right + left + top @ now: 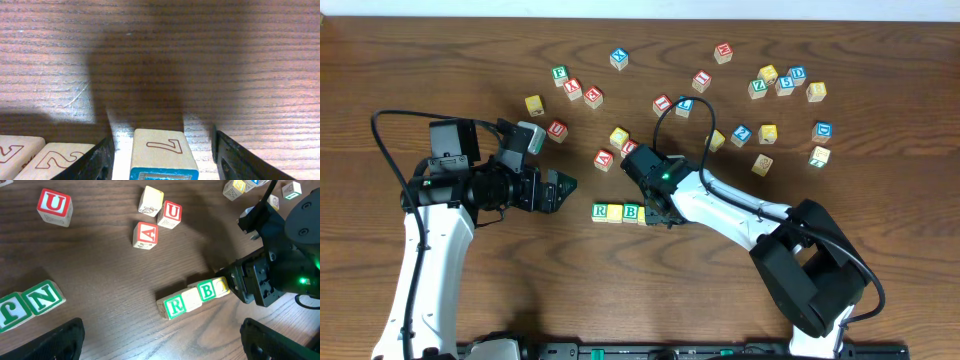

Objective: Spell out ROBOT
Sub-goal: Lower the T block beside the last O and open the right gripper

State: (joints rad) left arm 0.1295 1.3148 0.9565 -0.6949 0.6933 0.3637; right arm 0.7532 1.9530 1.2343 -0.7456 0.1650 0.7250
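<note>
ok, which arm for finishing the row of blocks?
Right. The right gripper straddles the blue-faced block at the end of the row, jaws parted; the left gripper sits open, off beyond the other end.

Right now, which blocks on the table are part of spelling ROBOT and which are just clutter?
Job: green-faced wooden R cube, yellow-faced wooden cube beside it, green-faced wooden B cube, second yellow-faced cube, blue-faced wooden cube in the right wrist view.
Lying about: red-lettered A cube, red-lettered U cube next to it, lone red-lettered U cube, green-lettered N cube.
</note>
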